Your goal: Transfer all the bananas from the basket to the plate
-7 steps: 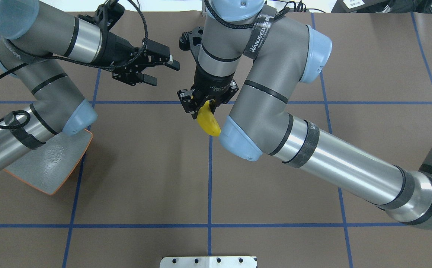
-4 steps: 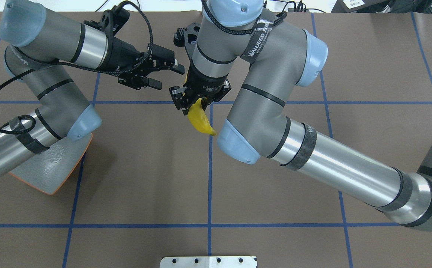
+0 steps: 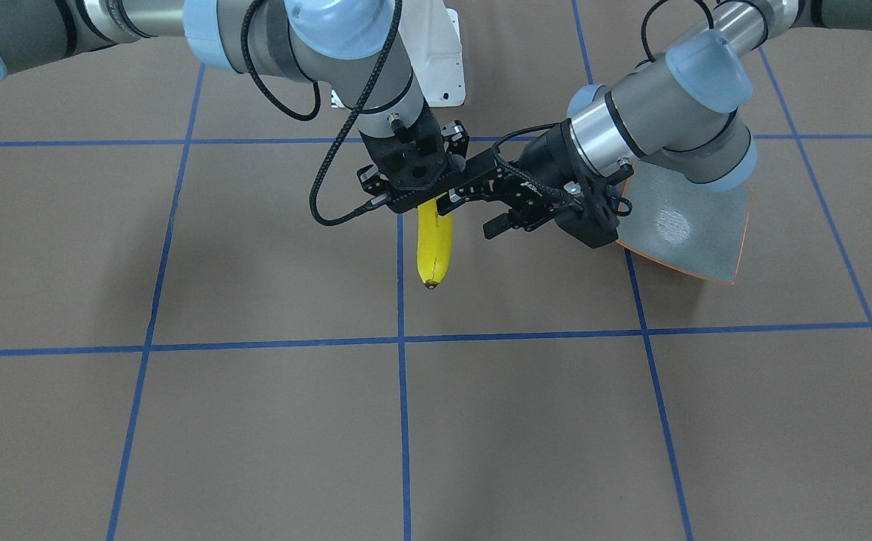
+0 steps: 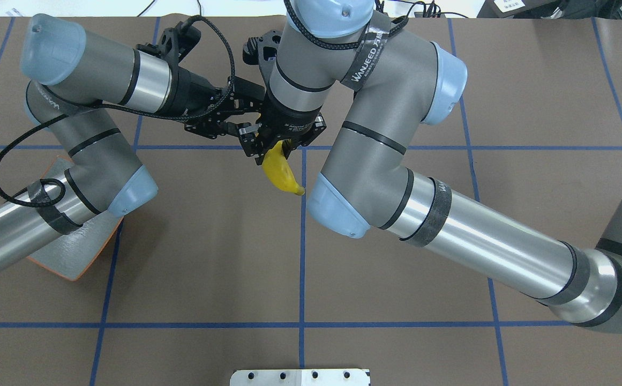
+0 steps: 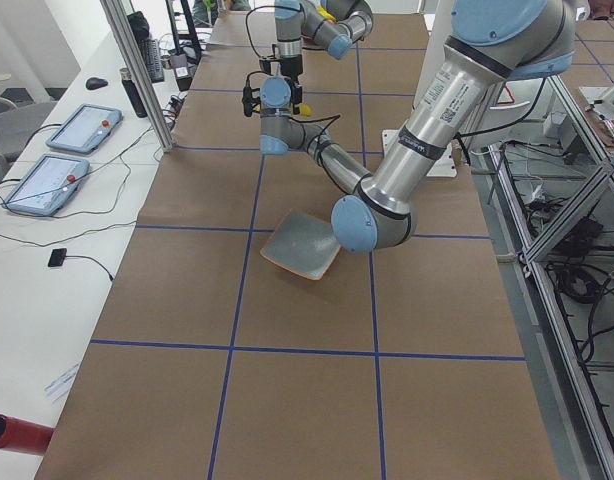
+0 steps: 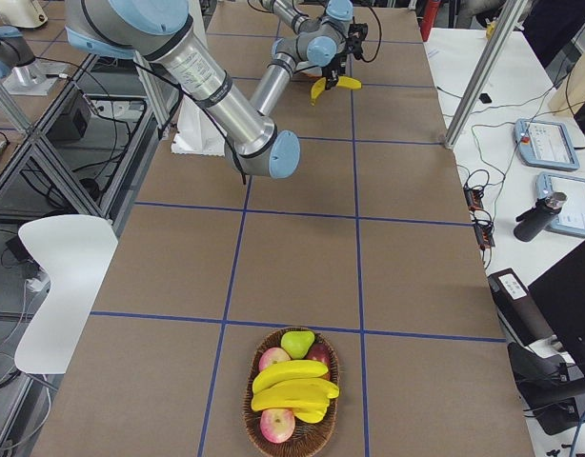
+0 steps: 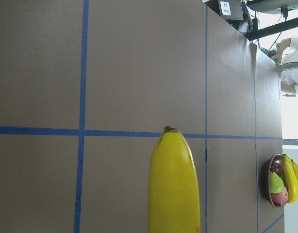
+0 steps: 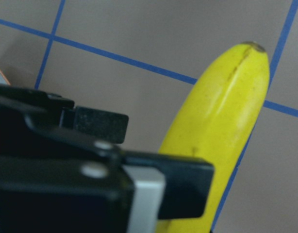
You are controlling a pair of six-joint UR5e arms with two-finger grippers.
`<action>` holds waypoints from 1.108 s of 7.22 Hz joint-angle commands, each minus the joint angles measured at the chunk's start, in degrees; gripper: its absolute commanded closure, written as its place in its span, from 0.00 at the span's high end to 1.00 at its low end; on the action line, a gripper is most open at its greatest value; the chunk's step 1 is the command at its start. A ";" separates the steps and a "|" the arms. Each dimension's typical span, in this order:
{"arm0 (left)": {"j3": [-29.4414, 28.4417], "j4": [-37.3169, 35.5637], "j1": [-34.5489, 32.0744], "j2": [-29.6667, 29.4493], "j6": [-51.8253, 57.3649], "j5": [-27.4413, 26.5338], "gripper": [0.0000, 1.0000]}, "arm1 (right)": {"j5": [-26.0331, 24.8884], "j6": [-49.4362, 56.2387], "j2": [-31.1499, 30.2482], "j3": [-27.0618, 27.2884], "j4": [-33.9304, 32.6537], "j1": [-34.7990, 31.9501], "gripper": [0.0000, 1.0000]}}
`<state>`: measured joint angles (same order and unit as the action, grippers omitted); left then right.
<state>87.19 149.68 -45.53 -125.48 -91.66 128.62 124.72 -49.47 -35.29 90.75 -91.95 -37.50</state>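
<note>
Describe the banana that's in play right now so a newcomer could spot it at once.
On the brown table, look mid-table where both arms meet, beside the plate. There the banana hangs from the right gripper, dark tip lowest, with the open left gripper alongside. Unlike the other bananas piled in the basket at the table's end, it is alone and gripped.

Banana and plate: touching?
Apart. Exterior front-facing view: the banana hangs from the right claw, shut on it; table shows between it and the plate.

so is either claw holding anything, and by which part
Right claw holds a banana by its middle, an end sticking out on each side. Left claw is open beside it.
</note>
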 commanded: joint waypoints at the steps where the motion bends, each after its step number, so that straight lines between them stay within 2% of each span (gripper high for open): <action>1: 0.00 0.08 0.70 -0.03 -0.01 -0.39 0.81 | 0.00 -0.80 0.23 -0.05 0.10 0.05 0.00; 2: 0.09 0.08 0.71 -0.03 -0.01 -0.39 0.60 | 0.00 -0.81 0.23 -0.05 0.10 0.14 0.00; 4: 0.26 0.43 0.88 -0.03 -1.05 -0.39 0.00 | 0.00 -0.72 0.23 -0.05 0.10 0.23 0.00; 6: 0.26 1.14 0.88 -0.03 -1.67 -0.39 0.00 | 0.00 -0.46 0.14 0.21 0.45 0.23 0.00; 7: 0.35 1.23 0.88 -0.03 -2.63 -0.39 0.00 | -0.44 -0.72 -0.38 0.56 2.45 0.23 0.98; 8: 0.44 1.14 0.88 0.06 -2.99 -0.39 0.00 | -0.62 -0.63 -1.08 1.44 2.82 0.14 1.00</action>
<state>87.59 150.87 -44.62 -125.54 -94.00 128.28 124.37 -50.10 -35.62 91.37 -90.05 -37.27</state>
